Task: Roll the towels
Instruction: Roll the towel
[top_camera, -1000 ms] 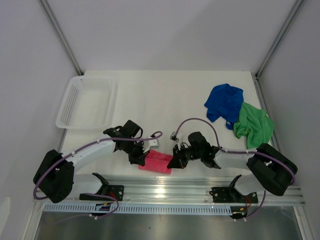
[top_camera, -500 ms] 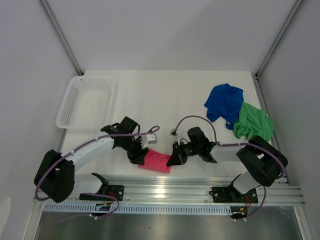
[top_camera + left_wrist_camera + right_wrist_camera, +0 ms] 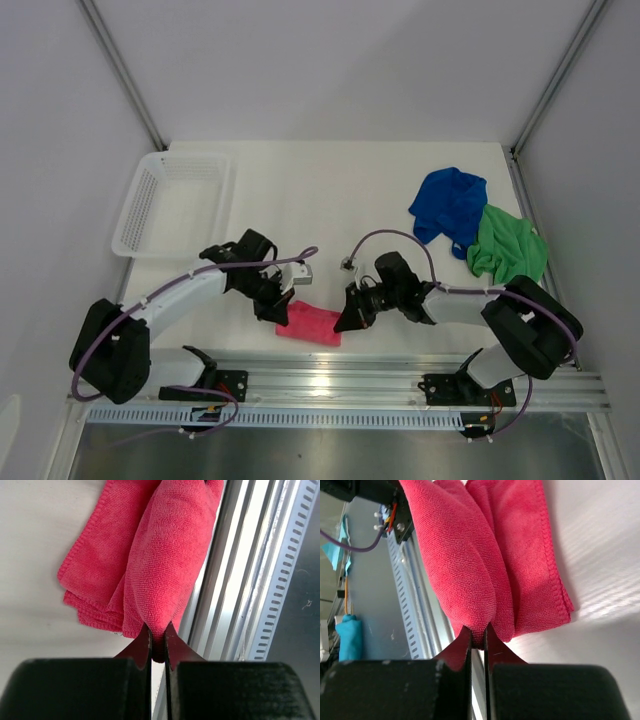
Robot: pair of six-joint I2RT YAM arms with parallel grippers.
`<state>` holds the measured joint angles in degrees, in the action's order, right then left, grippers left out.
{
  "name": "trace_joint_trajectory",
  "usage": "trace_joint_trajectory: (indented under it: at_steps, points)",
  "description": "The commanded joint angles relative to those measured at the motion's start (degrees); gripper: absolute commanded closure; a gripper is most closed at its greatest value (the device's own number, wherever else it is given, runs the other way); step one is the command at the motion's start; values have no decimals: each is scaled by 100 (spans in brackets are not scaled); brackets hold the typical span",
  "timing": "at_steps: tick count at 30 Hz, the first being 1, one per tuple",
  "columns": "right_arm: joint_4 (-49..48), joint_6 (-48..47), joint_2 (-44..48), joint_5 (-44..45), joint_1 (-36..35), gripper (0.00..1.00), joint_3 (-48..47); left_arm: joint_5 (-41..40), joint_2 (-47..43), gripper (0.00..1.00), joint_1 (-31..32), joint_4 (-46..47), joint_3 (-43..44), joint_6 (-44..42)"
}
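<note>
While lying lengthwise at the near edge of the white worktop [image 3: 330, 200], just beside the metal rail [image 3: 400, 378], being gripped at both ends: pink-red microfibre towel [image 3: 312, 324], folded over into a narrow, thick bundle. Pinching its left end with the left claw [image 3: 157, 645], jaws all but closed, only a thin fold of red cloth squeezed between the black tips. Pinching the right end the same way with the right claw [image 3: 477, 637], jaws nearly together on a rounded fold. Bulging above the flatter layers beneath in both wrist views, that upper fold, with stitched hems showing along the lower layers. Reaching inward with both arms, claws facing each other across the bundle.

Lying well apart from all this, toward the far right of the worktop: royal blue microfibre towel [image 3: 450, 205], crumpled and unrolled, touching the bright green microfibre towel [image 3: 510, 252], likewise crumpled and sitting nearer the right edge. Sitting at the far left: white plastic mesh basket [image 3: 130, 245], rectangular, clear of both arms.
</note>
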<state>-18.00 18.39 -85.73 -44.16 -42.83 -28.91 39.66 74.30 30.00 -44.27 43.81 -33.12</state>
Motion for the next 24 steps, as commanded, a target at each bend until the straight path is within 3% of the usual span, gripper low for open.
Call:
trace_joint_trajectory:
  at_steps: [1, 8, 14, 17, 18, 21, 24]
  points:
    - [261, 41, 319, -22, -199, 100, -141, 244, -486, 99, -47, -591, 74, -405]
    - [517, 103, 172, -22, 143, 100, -343, -37, -84, 96, -99, -258, 206, -63]
    - [341, 59, -707, -57, 354, 100, -774, -274, 1146, 97, -398, -20, 558, 350]
    - [227, 225, -1024, -22, 459, 93, -801, -266, 1657, 99, -626, -55, 848, 517]
    - [166, 261, -1068, 13, 494, 86, -783, -274, 1753, 99, -679, -29, 866, 552]
    - [130, 340, -929, 179, 635, 70, -687, -284, 1974, 99, -811, 15, 936, 632]
    - [531, 131, -543, 573, 732, 61, -730, -274, 1992, 99, -820, 32, 936, 641]
